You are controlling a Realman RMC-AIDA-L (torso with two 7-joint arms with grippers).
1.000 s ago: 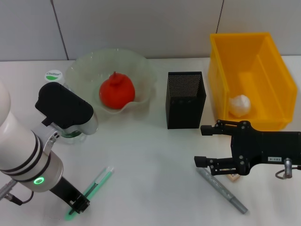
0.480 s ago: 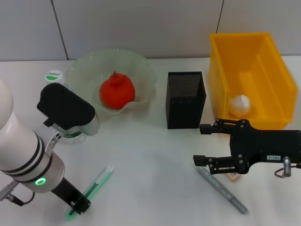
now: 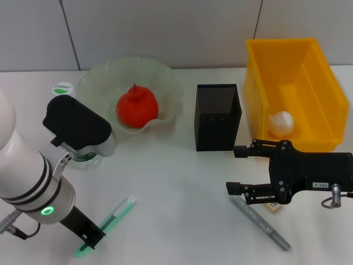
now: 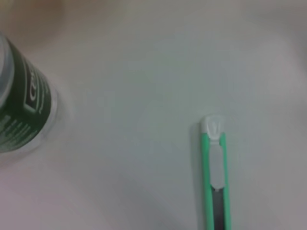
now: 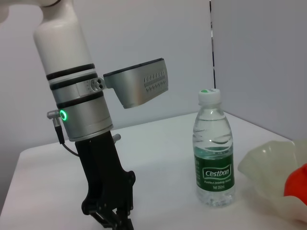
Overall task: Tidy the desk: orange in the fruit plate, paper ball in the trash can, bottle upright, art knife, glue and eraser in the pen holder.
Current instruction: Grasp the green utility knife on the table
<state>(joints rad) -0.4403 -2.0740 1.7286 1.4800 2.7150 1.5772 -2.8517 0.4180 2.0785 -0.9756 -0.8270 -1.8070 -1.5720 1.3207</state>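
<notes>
Left gripper [image 3: 91, 240] down at near end of green art knife [image 3: 117, 212], finger state indeterminate; knife judged light, stiff, slippery, best pinched mid-body; right gripper [image 3: 239, 170] open, empty.

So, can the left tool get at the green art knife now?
Probably yes. The left tool is already down at the near end of the green art knife, which lies flat on the table with nothing beside it.
</notes>
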